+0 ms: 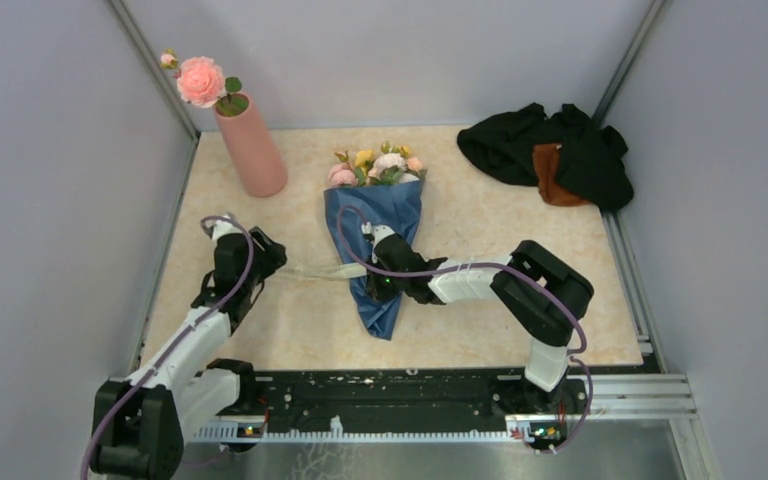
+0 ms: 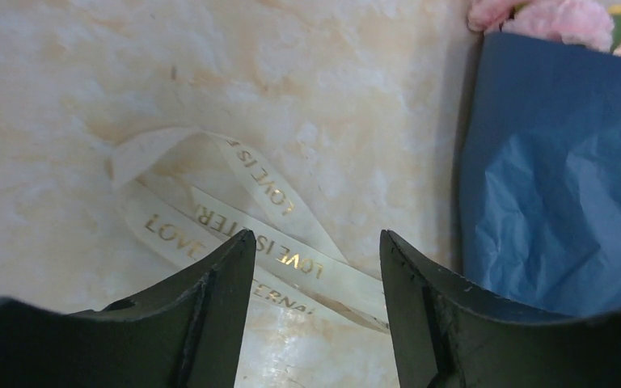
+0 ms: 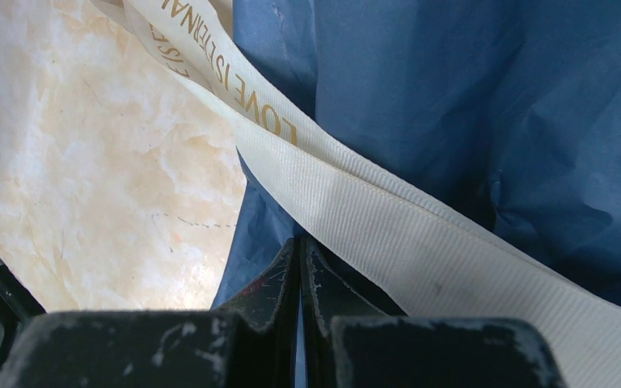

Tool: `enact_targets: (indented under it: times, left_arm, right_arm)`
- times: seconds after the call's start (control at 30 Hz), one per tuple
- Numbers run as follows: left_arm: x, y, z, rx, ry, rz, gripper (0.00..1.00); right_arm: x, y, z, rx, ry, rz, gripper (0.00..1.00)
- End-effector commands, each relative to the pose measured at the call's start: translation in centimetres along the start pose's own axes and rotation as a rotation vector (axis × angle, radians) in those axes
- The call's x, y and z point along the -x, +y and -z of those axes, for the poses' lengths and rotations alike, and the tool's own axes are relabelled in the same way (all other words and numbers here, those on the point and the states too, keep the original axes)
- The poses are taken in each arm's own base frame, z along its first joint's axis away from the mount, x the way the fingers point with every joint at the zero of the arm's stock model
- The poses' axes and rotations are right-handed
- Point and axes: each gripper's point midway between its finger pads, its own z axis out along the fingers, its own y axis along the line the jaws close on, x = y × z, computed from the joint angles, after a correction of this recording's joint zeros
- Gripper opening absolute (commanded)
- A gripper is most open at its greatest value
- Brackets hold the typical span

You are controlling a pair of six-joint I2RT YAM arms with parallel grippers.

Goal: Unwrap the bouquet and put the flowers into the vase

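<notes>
The bouquet (image 1: 378,225) lies mid-table, a blue paper cone with its narrow end toward me and the flowers (image 1: 380,165) at its far end. Its cream ribbon (image 1: 312,270) is undone and trails left over the table. My left gripper (image 1: 270,260) hovers open over the ribbon's loose loops (image 2: 234,182), holding nothing; the blue paper (image 2: 558,178) lies to its right. My right gripper (image 1: 375,288) is shut, its tips (image 3: 301,242) against the blue paper (image 3: 469,81) beneath the ribbon band (image 3: 356,194). The salmon-pink vase (image 1: 252,148) stands at the back left.
A large pink rose (image 1: 200,80) sits in the vase. A black and brown cloth heap (image 1: 550,150) lies at the back right. Grey walls enclose the table on three sides, and a black rail (image 1: 400,395) runs along the near edge.
</notes>
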Motion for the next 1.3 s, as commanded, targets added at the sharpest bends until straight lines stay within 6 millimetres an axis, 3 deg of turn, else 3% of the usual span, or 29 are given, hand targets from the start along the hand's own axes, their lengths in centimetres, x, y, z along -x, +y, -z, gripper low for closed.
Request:
enact_targets:
  times: [0.0, 0.3, 0.43, 0.57, 0.93, 1.27]
  left_arm:
    - [-1.5, -2.0, -0.9, -0.072, 0.033, -0.011, 0.64]
    - [-2.3, -1.4, -2.6, 0.014, 0.042, -0.001, 0.59]
    - [-2.4, 0.7, -2.8, 0.132, 0.026, 0.011, 0.74]
    - [-2.0, 2.6, -2.8, 0.215, -0.038, 0.064, 0.77]
    - [-1.1, 1.7, -5.1, 0.224, -0.075, 0.079, 0.76]
    - [-0.3, 2.0, -6.8, 0.249, -0.116, 0.084, 0.75]
  right_arm:
    - [-2.4, -2.7, 0.3, -0.089, 0.078, 0.018, 0.00]
    - [-2.5, -2.9, 0.6, -0.095, 0.076, 0.017, 0.00]
    - [-2.6, -3.1, 0.6, -0.102, 0.078, 0.019, 0.00]
    - [-2.6, -3.2, 0.6, -0.105, 0.079, 0.018, 0.00]
    - [-2.8, -3.6, 0.7, -0.121, 0.088, 0.026, 0.00]
    - [-3.0, -4.1, 0.7, -0.131, 0.098, 0.030, 0.00]
